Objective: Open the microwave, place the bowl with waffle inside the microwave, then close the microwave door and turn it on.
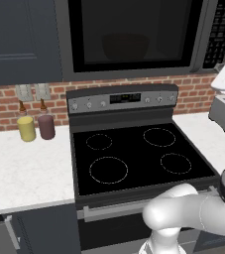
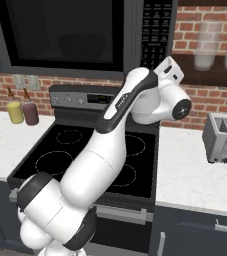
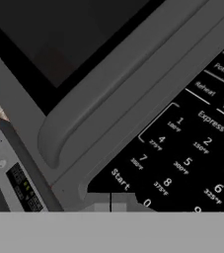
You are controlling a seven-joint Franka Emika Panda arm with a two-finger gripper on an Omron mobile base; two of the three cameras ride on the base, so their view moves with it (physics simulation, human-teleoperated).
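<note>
Hand [image 3: 110, 206] closed at the microwave [image 1: 134, 37] keypad's "Start" label.

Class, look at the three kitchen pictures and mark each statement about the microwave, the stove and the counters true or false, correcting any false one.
1. The dark grey microwave door with the black window is shut. True.
2. The round reddish-brown wooden bowl sits on the black stove top. False: it shows dimly behind the window, inside the large dark grey microwave.
3. The small silver toaster stands on the white counter to the right of the stove. True.
4. The yellow bottle and maroon bottle stand to the right of the stove. False: they stand on its left.
5. The hand view shows the black keypad with a Start button. True.
</note>
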